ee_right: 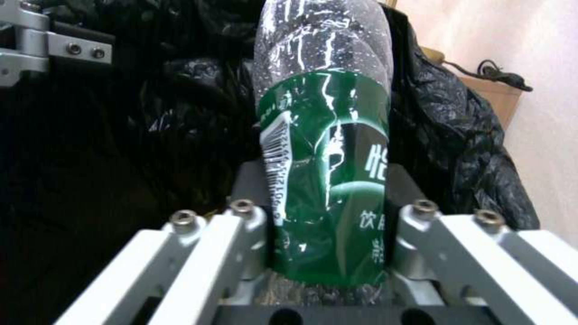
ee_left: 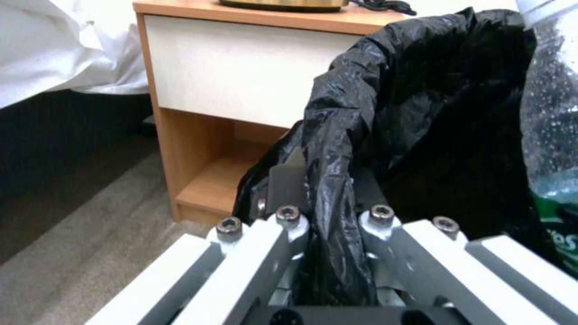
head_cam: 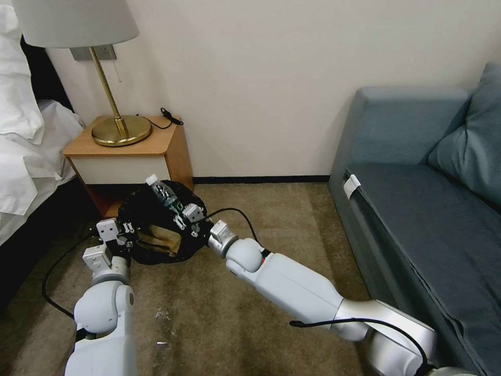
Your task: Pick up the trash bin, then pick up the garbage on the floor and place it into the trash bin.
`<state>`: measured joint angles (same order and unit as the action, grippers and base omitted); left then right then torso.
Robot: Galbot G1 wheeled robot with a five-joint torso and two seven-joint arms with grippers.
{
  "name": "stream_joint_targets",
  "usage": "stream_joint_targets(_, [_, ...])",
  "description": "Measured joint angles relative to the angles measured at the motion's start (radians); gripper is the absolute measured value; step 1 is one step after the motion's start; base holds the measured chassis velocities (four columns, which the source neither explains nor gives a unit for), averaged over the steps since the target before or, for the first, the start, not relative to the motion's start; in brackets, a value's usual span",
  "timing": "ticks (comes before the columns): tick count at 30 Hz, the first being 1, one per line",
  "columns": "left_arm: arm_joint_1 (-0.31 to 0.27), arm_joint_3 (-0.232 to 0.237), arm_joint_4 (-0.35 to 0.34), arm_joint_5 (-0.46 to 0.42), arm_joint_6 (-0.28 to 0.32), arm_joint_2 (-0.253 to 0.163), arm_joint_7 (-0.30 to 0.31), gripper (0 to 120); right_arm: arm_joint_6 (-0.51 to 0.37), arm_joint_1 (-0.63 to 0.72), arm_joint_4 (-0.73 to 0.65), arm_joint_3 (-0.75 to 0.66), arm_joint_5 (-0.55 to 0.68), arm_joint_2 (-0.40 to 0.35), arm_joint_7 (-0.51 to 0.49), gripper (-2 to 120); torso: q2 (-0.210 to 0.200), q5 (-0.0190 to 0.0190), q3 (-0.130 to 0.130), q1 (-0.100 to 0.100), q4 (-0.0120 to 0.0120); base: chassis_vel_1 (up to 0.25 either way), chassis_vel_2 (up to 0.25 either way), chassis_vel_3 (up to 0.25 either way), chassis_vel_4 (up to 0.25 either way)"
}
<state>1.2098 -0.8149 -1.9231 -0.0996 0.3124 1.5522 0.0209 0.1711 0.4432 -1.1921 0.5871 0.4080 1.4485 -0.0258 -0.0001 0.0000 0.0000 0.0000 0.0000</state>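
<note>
Left gripper (ee_left: 328, 212): we pinch the bin (head_cam: 156, 222) bag rim, frame centre-left.
Right gripper (ee_right: 328, 216): we clamp the bottle (ee_right: 325, 149); green label, Chinese characters.

One trash bin (head_cam: 156, 230) sits left of centre in the frame, with one clear bottle (head_cam: 166, 195) and one crumpled brown paper bag (head_cam: 156, 241) at it. Two grippers: the left gripper (head_cam: 123, 230) and the right gripper (head_cam: 183, 215). One lamp (head_cam: 104, 78), upper left, on one nightstand (head_cam: 130, 156). One sofa (head_cam: 417, 209), right.

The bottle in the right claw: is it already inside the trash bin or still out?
Still out. The bottle is clamped in the right claw, cap up, over the trash bin, whose bag rim the left claw grips.
</note>
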Motion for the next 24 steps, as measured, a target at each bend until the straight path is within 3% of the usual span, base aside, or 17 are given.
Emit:
stream_joint_targets(10, [-0.004, 0.003, 0.008, 0.002, -0.002, 0.001, 0.001, 4, -0.028, 0.0, -0.02, -0.018, 0.011, -0.005, 0.0, 61, 0.0, 0.0, 0.0, 0.0, 0.0, 0.0, 0.0, 0.0, 0.0])
stream_joint_targets(15, [-0.009, 0.006, 0.014, 0.003, -0.002, -0.001, 0.001, 4, -0.03, 0.001, -0.032, -0.026, 0.011, -0.005, 0.006, 85, 0.0, 0.0, 0.0, 0.0, 0.0, 0.0, 0.0, 0.0, 0.0])
stream_joint_targets(19, [-0.009, 0.006, 0.015, 0.004, -0.002, -0.001, 0.002, 4, -0.031, 0.002, -0.034, -0.028, 0.011, -0.006, 0.008, 90, 0.0, 0.0, 0.0, 0.0, 0.0, 0.0, 0.0, 0.0, 0.0])
stream_joint_targets(20, [-0.009, 0.007, 0.016, 0.004, -0.002, -0.001, 0.002, 4, -0.032, 0.004, -0.036, -0.032, 0.011, -0.006, 0.011, 98, 0.0, 0.0, 0.0, 0.0, 0.0001, 0.0, 0.0, 0.0, 0.0])
stream_joint_targets(24, [-0.008, 0.007, 0.016, 0.005, -0.002, -0.002, 0.002, 4, -0.033, 0.006, -0.034, -0.07, 0.011, -0.001, 0.012, 100, 0.0, 0.0, 0.0, 0.0, 0.0001, 0.0, 0.0, 0.0, 0.0])
